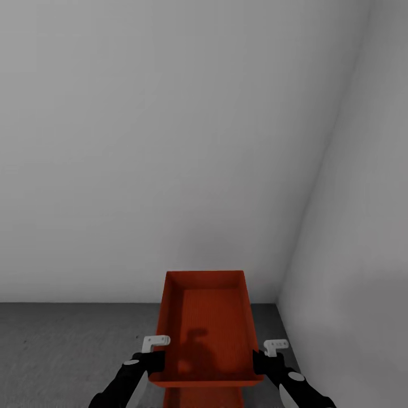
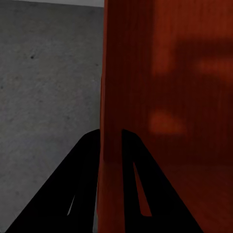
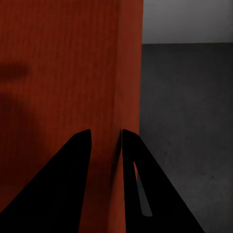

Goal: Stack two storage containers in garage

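Two grippers, left (image 1: 152,358) and right (image 1: 265,359), have their jaws clenched on the side walls of one bin (image 1: 208,323), carried low over the garage floor (image 1: 68,351) by the far right corner, so lowering it flat looks next.

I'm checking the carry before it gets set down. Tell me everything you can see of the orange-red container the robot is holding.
The container is an orange-red, open-top rectangular bin with thin plain walls and nothing inside but a shadow on its bottom. It is held level and lengthwise ahead of the robot, above the grey concrete floor near a white wall corner. The left gripper pinches its left wall and the right gripper its right wall, one finger inside and one outside. More orange-red shows directly below its near end; what that is cannot be told.
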Controlling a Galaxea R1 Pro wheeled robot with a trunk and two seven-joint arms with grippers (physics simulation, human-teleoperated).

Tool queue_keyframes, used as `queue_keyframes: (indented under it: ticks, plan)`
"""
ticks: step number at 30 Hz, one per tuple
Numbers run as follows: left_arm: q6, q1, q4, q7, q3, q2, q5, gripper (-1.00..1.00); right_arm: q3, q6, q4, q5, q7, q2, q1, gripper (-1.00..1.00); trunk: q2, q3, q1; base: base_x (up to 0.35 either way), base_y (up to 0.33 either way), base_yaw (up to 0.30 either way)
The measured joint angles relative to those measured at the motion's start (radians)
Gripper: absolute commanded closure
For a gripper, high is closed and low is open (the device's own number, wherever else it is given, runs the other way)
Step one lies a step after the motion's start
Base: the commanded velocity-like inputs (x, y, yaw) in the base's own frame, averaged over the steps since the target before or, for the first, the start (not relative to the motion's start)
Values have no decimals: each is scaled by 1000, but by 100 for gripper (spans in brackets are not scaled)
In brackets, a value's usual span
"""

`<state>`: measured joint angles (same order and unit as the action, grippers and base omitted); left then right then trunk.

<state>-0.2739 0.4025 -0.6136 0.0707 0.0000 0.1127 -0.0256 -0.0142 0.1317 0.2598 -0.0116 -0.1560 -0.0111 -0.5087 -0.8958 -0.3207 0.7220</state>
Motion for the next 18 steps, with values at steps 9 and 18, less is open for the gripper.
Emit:
queue_keyframes:
  ticks: [9, 18]
  plan:
    - [0, 0, 0, 0, 0, 0, 0, 100, 0, 0, 0, 0, 0, 0, 0, 100, -63, -43, 35, 0, 0, 0]
    - [0, 0, 0, 0, -2, -3, -4, 100, 1, 1, 0, 0, 3, -2, 0, 100, -126, -82, 69, 0, 0, 0]
